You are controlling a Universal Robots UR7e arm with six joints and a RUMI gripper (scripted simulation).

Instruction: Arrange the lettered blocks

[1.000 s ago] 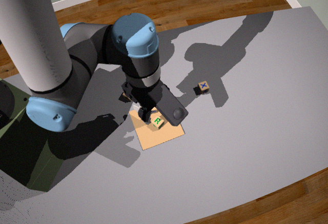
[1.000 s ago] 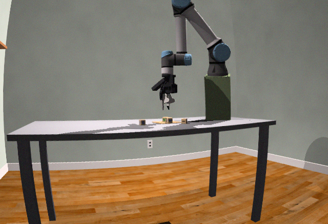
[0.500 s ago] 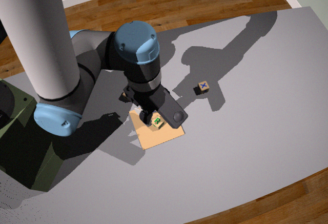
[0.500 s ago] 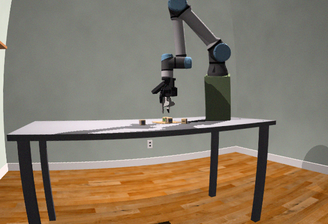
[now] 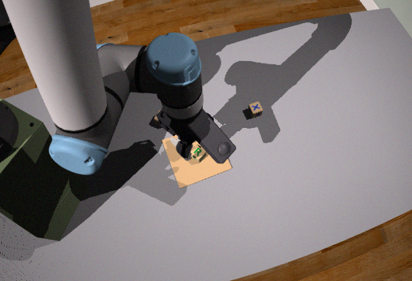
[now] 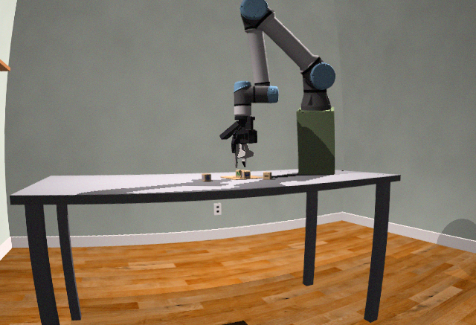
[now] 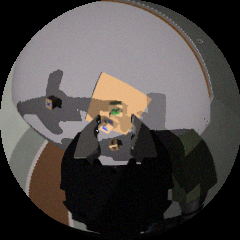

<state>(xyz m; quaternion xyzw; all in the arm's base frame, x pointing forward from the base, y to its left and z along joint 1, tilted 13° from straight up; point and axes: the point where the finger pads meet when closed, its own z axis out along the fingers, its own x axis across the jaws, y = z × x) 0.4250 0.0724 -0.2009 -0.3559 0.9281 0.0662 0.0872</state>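
A block with a green R sits on the tan mat. In the wrist view a block with a blue letter sits on the mat right beside it; I cannot read that letter. My gripper hangs a little above these two blocks, part open, with nothing between its fingers. The block with a blue X stands off the mat. Another block stands off the mat toward the robot's base, and the arm mostly hides it in the top view.
The green robot pedestal stands at the table's edge. The arm and its shadows cover the table behind the mat.
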